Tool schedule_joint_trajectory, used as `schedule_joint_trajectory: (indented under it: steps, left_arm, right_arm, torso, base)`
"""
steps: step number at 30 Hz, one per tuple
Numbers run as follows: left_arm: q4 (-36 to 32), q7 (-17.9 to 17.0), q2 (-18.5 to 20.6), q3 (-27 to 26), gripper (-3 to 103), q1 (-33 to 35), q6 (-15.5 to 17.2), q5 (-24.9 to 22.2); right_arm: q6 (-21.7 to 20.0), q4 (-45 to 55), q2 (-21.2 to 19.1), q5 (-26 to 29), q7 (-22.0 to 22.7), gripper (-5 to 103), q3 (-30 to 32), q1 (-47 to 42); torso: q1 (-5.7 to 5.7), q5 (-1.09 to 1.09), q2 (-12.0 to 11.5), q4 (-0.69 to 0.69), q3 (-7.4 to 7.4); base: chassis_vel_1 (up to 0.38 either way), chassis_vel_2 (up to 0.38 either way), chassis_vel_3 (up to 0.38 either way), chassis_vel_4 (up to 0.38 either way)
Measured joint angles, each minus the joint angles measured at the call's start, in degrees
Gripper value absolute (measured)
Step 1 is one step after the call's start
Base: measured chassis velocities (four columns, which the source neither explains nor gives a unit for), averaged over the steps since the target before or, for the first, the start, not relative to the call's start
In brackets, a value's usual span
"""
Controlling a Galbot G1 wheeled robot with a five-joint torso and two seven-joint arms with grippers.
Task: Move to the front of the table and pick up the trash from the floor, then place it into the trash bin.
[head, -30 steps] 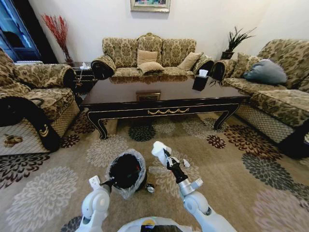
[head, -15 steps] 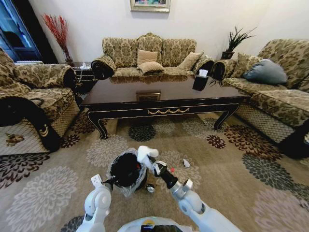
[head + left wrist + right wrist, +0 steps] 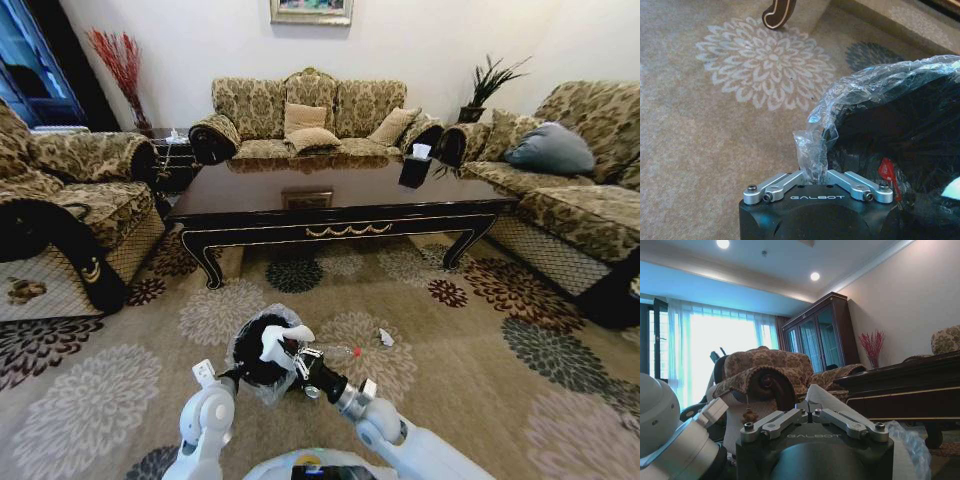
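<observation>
Right gripper [image 3: 281, 341] clamps white paper [image 3: 270, 345] above the trash bin [image 3: 262, 352]; bottle [image 3: 334, 352] at three o'clock remains; left gripper [image 3: 816, 176] pinches the liner [image 3: 811, 150]

Open carpet [image 3: 470, 380] before table [image 3: 340, 205]

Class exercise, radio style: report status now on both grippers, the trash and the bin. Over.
Left gripper shut on bin liner, steadying trash bin. Right gripper over bin mouth, shut on white paper. Bottle and white scrap on carpet. Nothing blocking.
</observation>
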Motion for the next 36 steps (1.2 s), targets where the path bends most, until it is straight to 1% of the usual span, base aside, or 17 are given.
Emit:
schedule_joint_trajectory:
  steps: [4, 8, 22, 23, 24, 27, 28, 29, 30, 32, 33, 35, 36]
  left_arm:
    - [-0.6, 0.3, 0.1, 0.0, 0, 0.1, -0.1, -0.2]
    - [-1.4, 1.0, 0.1, 0.1, 0, 0.4, -0.2, -0.3]
    - [-2.7, 1.1, 0.4, -0.1, 0, 1.0, -0.3, -0.6]
    - [-2.7, 1.1, 0.4, -0.1, 0, 1.0, -0.3, -0.6]
    - [-2.7, 1.1, 0.4, -0.1, 0, 1.0, -0.3, -0.6]
    - [-2.7, 1.1, 0.4, -0.2, 0, 1.0, -0.3, -0.6]
    - [-2.7, 1.1, 0.4, -0.2, 0, 1.0, -0.3, -0.6]
    - [-2.7, 1.1, 0.4, -0.3, 0, 1.0, -0.3, -0.6]
    - [-2.7, 1.1, 0.4, -0.3, 0, 1.0, -0.3, -0.6]
    - [-2.7, 1.1, 0.4, -0.3, 0, 1.0, -0.3, -0.6]
    - [-2.7, 1.1, 0.4, -0.3, 0, 0.9, -0.3, -0.6]
    - [-2.5, 1.1, 0.4, -0.4, 0, 0.8, -0.3, -0.6]
    - [-2.5, 1.1, 0.4, -0.4, 0, 0.8, -0.3, -0.6]
  right_arm:
    - [-0.1, -0.2, -0.1, -0.7, -0.3, 0, -0.1, -0.3]
    - [-0.1, -2.4, 0.2, -1.6, -0.3, 0, -0.5, -0.7]
    - [-0.5, -3.9, 1.8, -2.2, 1.7, 0, -0.4, -1.2]
    - [-0.5, -4.0, 1.9, -2.4, 1.7, -3, -0.4, -1.4]
    - [-0.5, -4.0, 1.9, -2.4, 1.7, -3, -0.4, -1.4]
    - [-0.3, -4.6, 2.2, -3.6, 1.9, 12, -0.7, -2.1]
    - [-0.3, -4.7, 2.3, -3.8, 2.0, 12, -0.8, -2.4]
    - [-0.2, -4.9, 2.3, -4.0, 2.2, 17, -0.9, -2.7]
    - [-0.2, -4.9, 2.3, -4.0, 2.2, 17, -0.9, -2.7]
    - [-0.1, -5.1, 2.3, -4.4, 2.2, 28, -0.9, -3.0]
    - [0.0, -5.1, 2.3, -4.5, 2.3, 28, -0.9, -3.1]
    - [0.0, -4.9, 2.2, -4.5, 2.3, 39, -0.8, -3.4]
    - [0.0, -4.9, 2.2, -4.5, 2.3, 39, -0.8, -3.4]
  torso:
    - [0.0, 0.0, 0.0, 0.0, 0.0]
    - [0.0, 0.0, 0.0, -0.01, 0.0]
    - [0.0, 0.0, 0.0, 0.0, 0.0]
    - [0.0, 0.0, 0.0, 0.0, 0.0]
    - [0.0, 0.0, 0.0, 0.0, 0.0]
    - [0.0, 0.0, 0.0, 0.0, 0.0]
    - [0.0, 0.0, 0.0, 0.0, 0.0]
    - [0.0, 0.0, 0.0, 0.0, 0.0]
    - [0.0, 0.0, 0.0, 0.0, 0.0]
    - [0.0, 0.0, 0.0, 0.0, 0.0]
    - [0.0, 0.0, 0.0, 0.0, 0.0]
    - [0.0, 0.0, 0.0, 0.0, 0.0]
    - [0.0, 0.0, 0.0, 0.0, 0.0]
  base:
    - [0.0, 0.0, 0.0, 0.0]
    - [0.0, 0.0, 0.0, 0.0]
    - [0.0, 0.0, 0.0, 0.0]
    - [0.0, 0.0, 0.0, 0.0]
    - [0.0, 0.0, 0.0, 0.0]
    - [0.0, 0.0, 0.0, 0.0]
    - [0.0, 0.0, 0.0, 0.0]
    - [0.0, 0.0, 0.0, 0.0]
    - [0.0, 0.0, 0.0, 0.0]
    - [0.0, 0.0, 0.0, 0.0]
    - [0.0, 0.0, 0.0, 0.0]
    - [0.0, 0.0, 0.0, 0.0]
    - [0.0, 0.0, 0.0, 0.0]
